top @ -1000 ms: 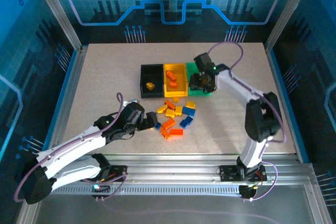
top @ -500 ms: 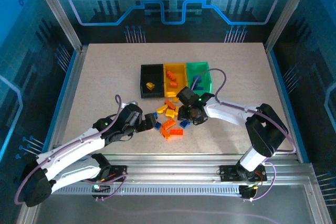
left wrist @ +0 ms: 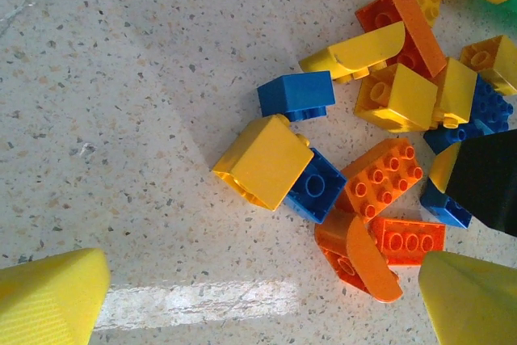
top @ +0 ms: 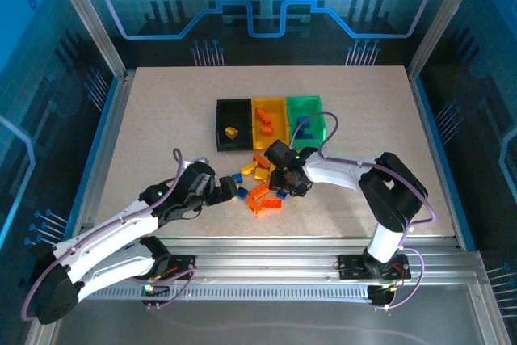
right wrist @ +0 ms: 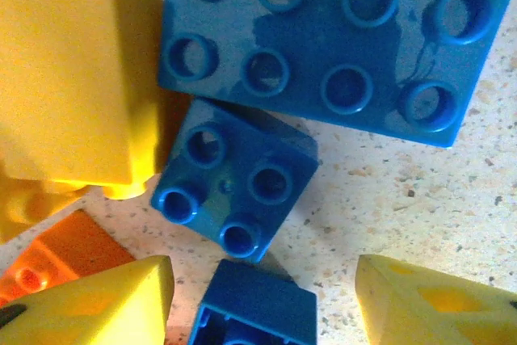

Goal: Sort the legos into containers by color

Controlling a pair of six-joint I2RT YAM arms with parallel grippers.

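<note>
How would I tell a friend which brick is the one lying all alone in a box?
On the table, look past the loose pile to the row of three bins. Take the black bin at the left end: the yellow brick inside is it. It lies alone there, while the yellow bin holds orange bricks and the green bin a blue brick.

Small blue brick (right wrist: 230, 191): studs up.
Long blue brick (right wrist: 339, 46): touching its upper edge.
Yellow brick (right wrist: 73, 94): against its left.
Orange brick (right wrist: 56, 260): lower left.
Right gripper (right wrist: 265, 303): below it, fingers apart.
</note>
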